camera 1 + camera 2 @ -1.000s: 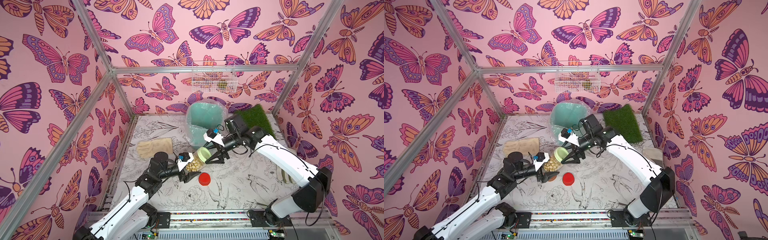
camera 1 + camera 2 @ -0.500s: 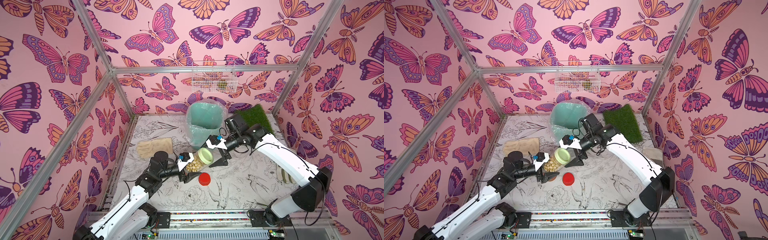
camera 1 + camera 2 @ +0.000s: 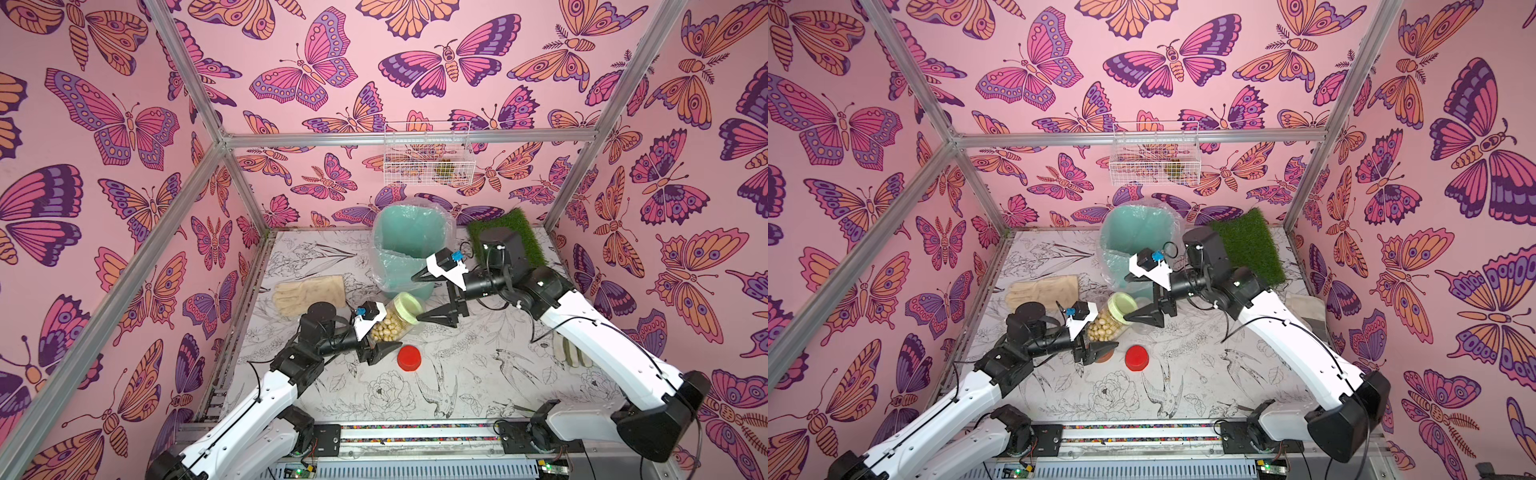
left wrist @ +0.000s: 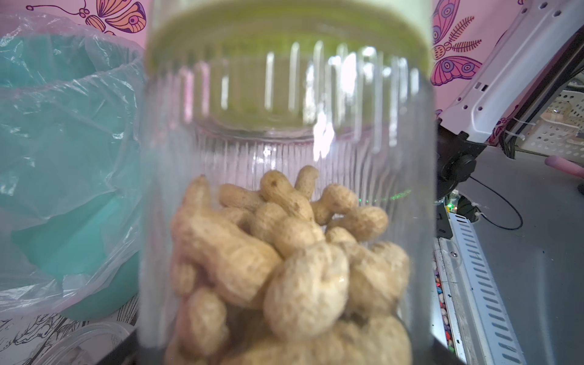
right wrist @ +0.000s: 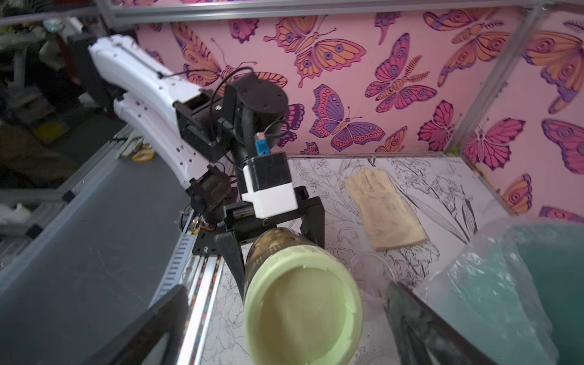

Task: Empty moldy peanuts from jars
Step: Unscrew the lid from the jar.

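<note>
Right gripper (image 3: 414,299) spread wider, flanking lid (image 3: 408,307); left gripper (image 3: 384,334) pinches jar (image 3: 395,325); only left wrist view shows shell-on peanuts (image 4: 284,268).

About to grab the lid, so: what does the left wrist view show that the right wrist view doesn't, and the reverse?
Left wrist only: the empty space inside the jar between the peanuts and the lid. Right wrist only: the lid's flat face, the left gripper clamped on the jar, the right gripper open either side of the lid, the glove. Both: jar, lid still on, lined bin.
</note>
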